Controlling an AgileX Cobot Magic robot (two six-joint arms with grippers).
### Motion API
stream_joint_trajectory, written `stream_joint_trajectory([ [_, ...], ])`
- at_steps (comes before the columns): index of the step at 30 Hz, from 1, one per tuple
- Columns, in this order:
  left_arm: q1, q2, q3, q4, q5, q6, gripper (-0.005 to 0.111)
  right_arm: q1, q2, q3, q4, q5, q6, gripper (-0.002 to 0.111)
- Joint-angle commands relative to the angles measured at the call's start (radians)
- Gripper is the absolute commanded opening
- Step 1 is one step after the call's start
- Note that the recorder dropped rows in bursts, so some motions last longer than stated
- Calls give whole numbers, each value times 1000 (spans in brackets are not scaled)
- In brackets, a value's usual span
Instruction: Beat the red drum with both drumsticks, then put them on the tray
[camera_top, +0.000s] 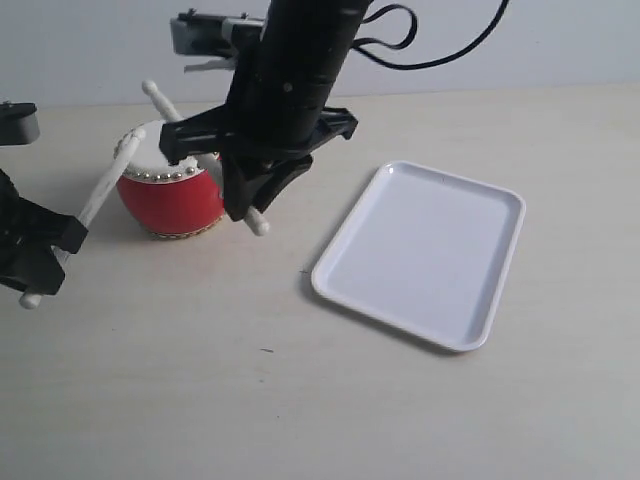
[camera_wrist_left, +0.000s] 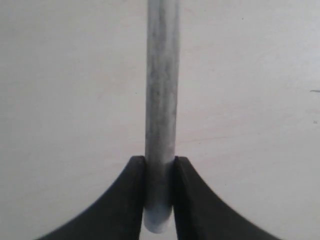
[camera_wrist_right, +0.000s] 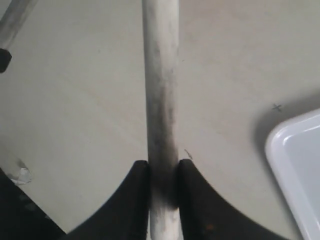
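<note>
Left claw (camera_top: 45, 255) pinches the left stick (camera_top: 105, 185) near its butt, and we confirm the jaws are tight on the shaft in the left wrist view. Right claw (camera_top: 250, 195) likewise clamps the right stick (camera_top: 165, 102), its butt poking out below. Only the exterior view shows the red drum (camera_top: 175, 205). It stands on the table (camera_top: 200, 390), with the left stick's tip at its skin edge; we cannot tell contact. The right stick's tip is raised beyond the drum. The tray (camera_top: 420, 250) lies right of the drum, apart from it; the right wrist view catches one corner.
</note>
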Motion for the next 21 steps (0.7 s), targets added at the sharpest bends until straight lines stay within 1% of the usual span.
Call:
stream_joint_trajectory([
  [1, 3, -39, -17, -8, 18, 7, 0, 21, 38, -7, -1, 0, -13, 0],
  [9, 3, -61, -17, -32, 41, -11, 0, 19, 33, -5, -124, 0, 16, 0],
  [12, 3, -57, -17, -67, 41, -4, 0, 19, 33, -5, -124, 0, 16, 0],
  [14, 3, -55, -17, -67, 37, -4, 0, 19, 33, -5, -124, 0, 44, 0],
  [21, 3, -55, -17, -58, 22, -4, 0, 19, 35, -5, -122, 0, 44, 0],
])
